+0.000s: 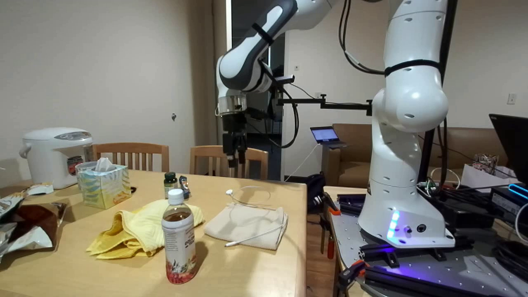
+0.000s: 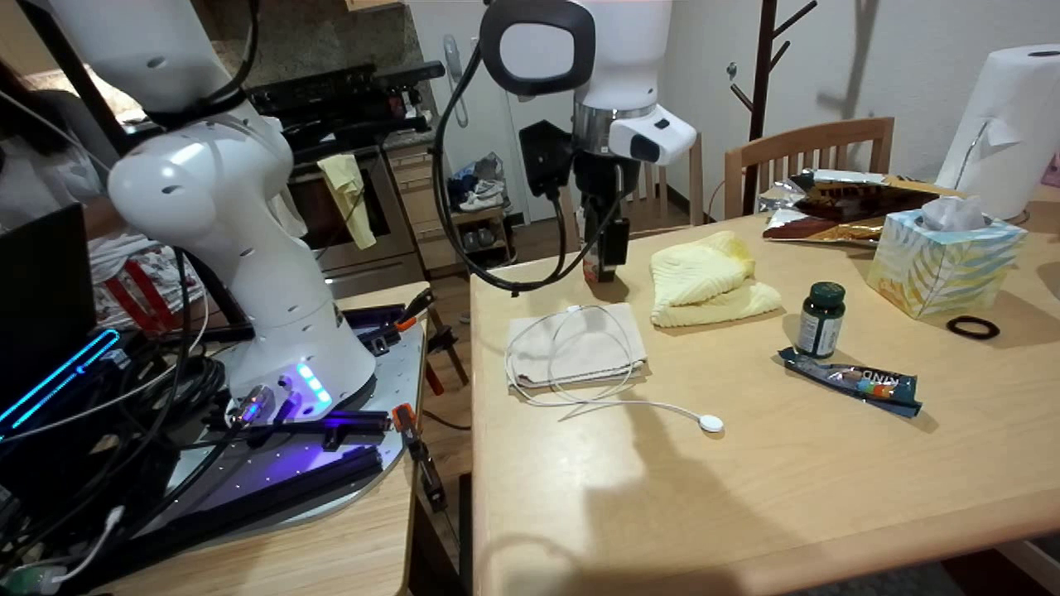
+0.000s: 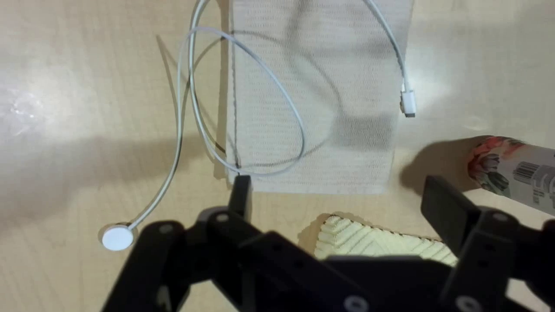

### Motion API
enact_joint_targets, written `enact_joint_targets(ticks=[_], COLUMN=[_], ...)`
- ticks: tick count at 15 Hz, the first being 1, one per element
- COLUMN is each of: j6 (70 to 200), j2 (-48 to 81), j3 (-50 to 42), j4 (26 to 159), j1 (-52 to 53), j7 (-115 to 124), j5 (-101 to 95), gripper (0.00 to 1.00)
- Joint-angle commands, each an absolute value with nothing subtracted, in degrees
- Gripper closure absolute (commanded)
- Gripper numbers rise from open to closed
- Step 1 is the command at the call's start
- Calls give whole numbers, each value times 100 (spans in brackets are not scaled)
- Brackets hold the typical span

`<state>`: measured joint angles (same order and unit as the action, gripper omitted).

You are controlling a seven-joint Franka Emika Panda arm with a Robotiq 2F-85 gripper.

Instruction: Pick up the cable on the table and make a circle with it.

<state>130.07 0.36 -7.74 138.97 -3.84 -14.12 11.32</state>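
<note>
Only the wrist view shows my gripper spread wide. That view crops the white charging cable, looped partly over the folded beige cloth, and the drink bottle, whole in an exterior view.

In an exterior view, the cable lies partly on the cloth, one end on the desk before it, the towel to the right and, farther right, a bottle behind the snack bar.
</note>
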Motion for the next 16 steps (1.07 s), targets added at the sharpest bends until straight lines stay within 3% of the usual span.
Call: enact_joint_targets(ticks=[1, 16], j6=[13031, 13069], j2=[251, 832], j3=[-706, -598], j4=[13946, 14131], j1=[-485, -442], j7=[-1412, -779], j5=[1080, 518], gripper=[0, 0])
